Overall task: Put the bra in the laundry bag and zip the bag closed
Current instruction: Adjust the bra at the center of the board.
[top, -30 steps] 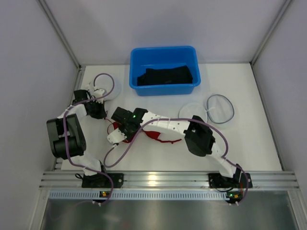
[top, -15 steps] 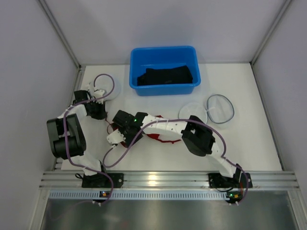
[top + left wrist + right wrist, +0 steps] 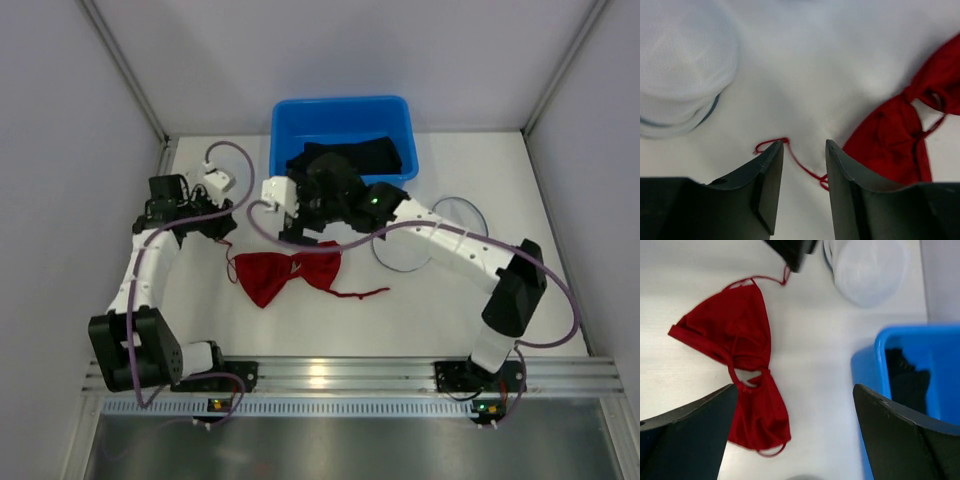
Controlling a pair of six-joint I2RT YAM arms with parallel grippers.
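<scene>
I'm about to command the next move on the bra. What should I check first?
1. State of left gripper: ok, open in the air above the strap, not pinching it.
2. State of right gripper: ok, wide open above the bra.
3. Is the bra free: ok, it lies spread flat and nothing grips it.
4. Is the bag unzipped: cannot tell, it lies flat and no zip shows.
5. Is the bra in the bag: not ok, they lie apart.
</scene>
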